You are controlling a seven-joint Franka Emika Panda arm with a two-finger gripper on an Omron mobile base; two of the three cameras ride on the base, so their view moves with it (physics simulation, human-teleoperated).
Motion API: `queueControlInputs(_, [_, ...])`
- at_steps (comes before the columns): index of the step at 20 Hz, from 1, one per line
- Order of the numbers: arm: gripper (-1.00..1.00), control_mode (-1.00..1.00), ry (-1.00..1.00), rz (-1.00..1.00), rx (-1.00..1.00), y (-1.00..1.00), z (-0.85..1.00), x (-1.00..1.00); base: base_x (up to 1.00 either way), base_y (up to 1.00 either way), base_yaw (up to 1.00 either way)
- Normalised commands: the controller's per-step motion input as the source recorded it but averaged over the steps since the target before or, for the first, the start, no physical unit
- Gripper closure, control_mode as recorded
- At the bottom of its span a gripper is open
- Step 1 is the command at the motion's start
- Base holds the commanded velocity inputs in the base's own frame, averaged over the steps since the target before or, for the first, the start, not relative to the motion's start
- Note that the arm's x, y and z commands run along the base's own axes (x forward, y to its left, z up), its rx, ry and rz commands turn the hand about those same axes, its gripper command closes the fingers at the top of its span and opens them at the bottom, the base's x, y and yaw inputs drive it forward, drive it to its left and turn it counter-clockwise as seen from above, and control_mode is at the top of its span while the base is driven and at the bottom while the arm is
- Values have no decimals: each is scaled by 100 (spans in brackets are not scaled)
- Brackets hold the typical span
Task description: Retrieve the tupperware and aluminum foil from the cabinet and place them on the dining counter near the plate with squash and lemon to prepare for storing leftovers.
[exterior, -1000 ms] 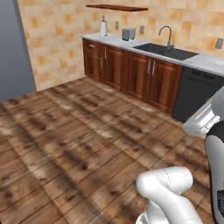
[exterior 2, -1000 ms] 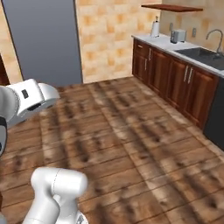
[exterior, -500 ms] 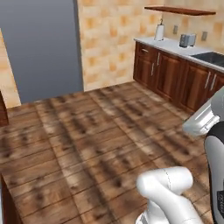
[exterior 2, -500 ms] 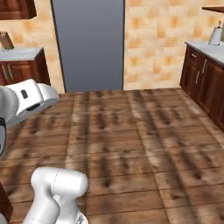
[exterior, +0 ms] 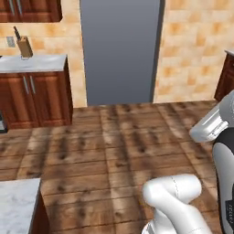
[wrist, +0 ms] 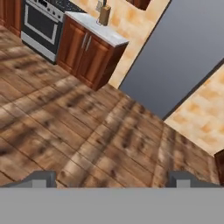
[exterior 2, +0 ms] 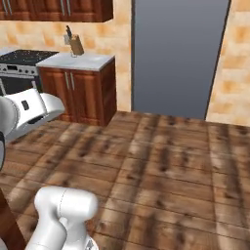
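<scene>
Now the pincer (wrist: 112,181) is seen in the hand view with its two dark tips far apart, released, and nothing is held between them. Under it lies the brown wooden floor (wrist: 83,131). A corner of white-grey marble desk (exterior: 16,205) is seen at the bottom left of the left base view; most of it is cut off by the edge, so it cannot be told if this is the dining counter. A big flat grey panel (exterior: 119,50) is set in the tan tiled wall (exterior: 194,50). Beside it a low reddish-brown cupboard (exterior 2: 88,90) with metal handles is topped by a pale worktop, and a small knife block (exterior 2: 75,45) is stood on it. A black and silver stove (exterior 2: 17,68) is partly hidden behind the white arm. Dark wall cupboards (exterior 2: 58,9) are cut off at the top.
</scene>
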Motion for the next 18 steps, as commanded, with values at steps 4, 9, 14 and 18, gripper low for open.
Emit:
queueControlInputs(4, [-100, 100, 0, 0, 0, 0, 0, 0, 100, 0, 59])
queueControlInputs(9, [-100, 100, 0, 0, 0, 0, 0, 0, 100, 0, 58])
queueControlInputs(14, [-100, 100, 0, 0, 0, 0, 0, 0, 100, 0, 57])
queueControlInputs(18, [-100, 100, 0, 0, 0, 0, 0, 0, 100, 0, 54])
